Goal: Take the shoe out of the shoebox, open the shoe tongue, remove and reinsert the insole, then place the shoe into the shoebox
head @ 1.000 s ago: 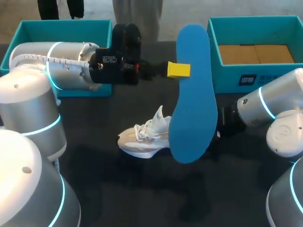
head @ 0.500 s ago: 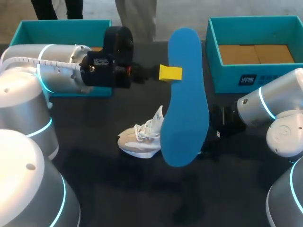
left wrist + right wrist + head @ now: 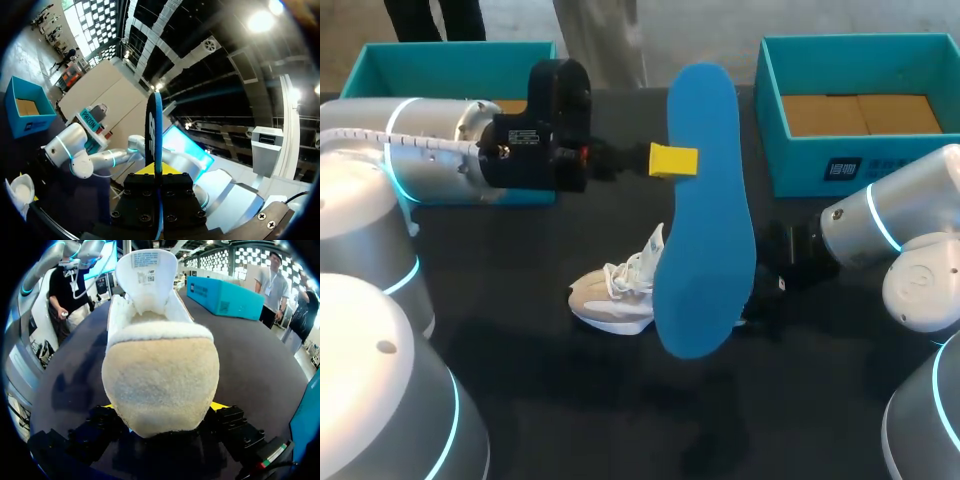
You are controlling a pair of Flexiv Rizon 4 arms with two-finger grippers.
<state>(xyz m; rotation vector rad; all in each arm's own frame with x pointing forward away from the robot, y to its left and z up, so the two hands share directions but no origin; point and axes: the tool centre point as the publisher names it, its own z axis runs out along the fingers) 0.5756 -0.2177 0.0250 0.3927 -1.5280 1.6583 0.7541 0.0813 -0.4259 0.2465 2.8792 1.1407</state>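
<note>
Nearest to us, the cream-white lace-up sneaker (image 3: pixel 613 292) lies on the black table (image 3: pixel 560 400), a little toward 7 o'clock of its middle, toe toward 9 o'clock. Our right gripper (image 3: pixel 163 406) is closed on its fuzzy heel, a yellow tip showing at each side of it. Above and just toward 3 o'clock of the sneaker hangs the long blue foam insole (image 3: pixel 705 215), standing on end and clear of the table. Our left gripper (image 3: pixel 676 160) pinches its 9 o'clock edge near the upper end, fingers closed on the thin foam. Farthest off, 1 open teal cardboard shoebox (image 3: pixel 858 160) sits at 2 o'clock and a second teal box (image 3: pixel 450 52) at 10 o'clock. We judge the insole to be out and the reinserting step in hand. The next move calls for laying the insole flat, aiming 1 end into the sneaker's mouth and sliding it under the tongue while our right gripper holds the heel steady. The head view hides the heel and most of our right gripper behind the insole. The right wrist view shows that grip plainly, with the white padded tongue (image 3: pixel 146 271) standing upright ahead of it. The left wrist view shows the insole edge-on between the 2 black finger blocks, where the head view shows only 1 yellow tip.
</note>
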